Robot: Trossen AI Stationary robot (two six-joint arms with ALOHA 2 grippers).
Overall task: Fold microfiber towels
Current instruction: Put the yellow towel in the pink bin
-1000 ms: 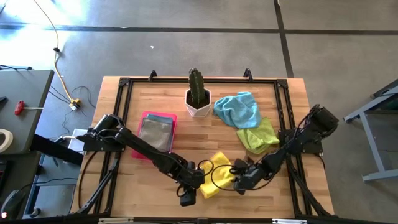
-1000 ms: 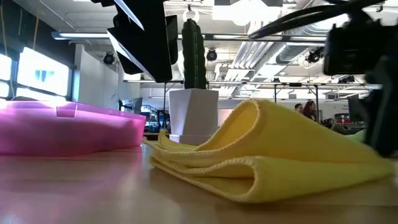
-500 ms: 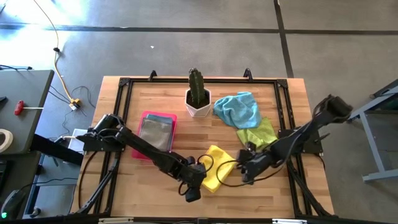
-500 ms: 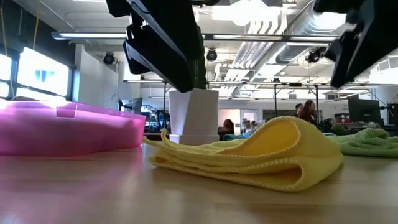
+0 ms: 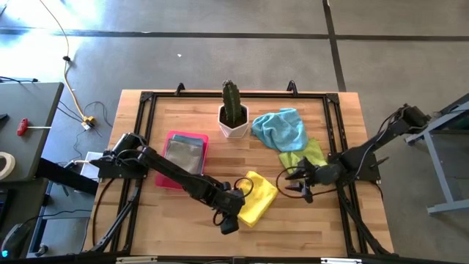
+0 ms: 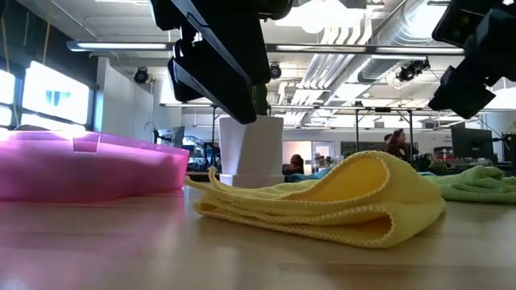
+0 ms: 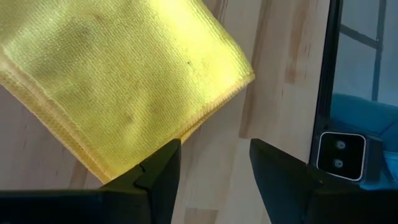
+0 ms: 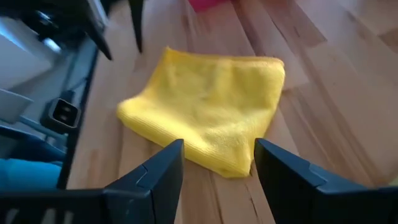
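Yellow towel point(image 5: 256, 199) lies folded at lower centre, so we hang both grippers, left point(image 5: 229, 222) and right point(image 5: 302, 189), beside it, fingers released.

I count five towels, one yellow point(image 5: 256, 199), one green point(image 5: 305, 160), two blue point(image 5: 281, 128), one grey point(image 5: 183, 156), one tray point(image 5: 171, 137), one cactus point(image 5: 232, 103), two arms.

On the wooden butcher-block table point(image 5: 183, 220), a folded yellow microfiber towel point(image 5: 256, 198) lies near the front edge at mid-width. A rigid pink rectangular tray point(image 5: 173, 138) holding a folded grey cloth point(image 5: 183, 157) sits toward the left edge. A white-potted cactus point(image 5: 233, 111) stands at the back edge, a crumpled light blue towel point(image 5: 281, 128) beside it, a lime green towel point(image 5: 304, 160) nearer the right edge.
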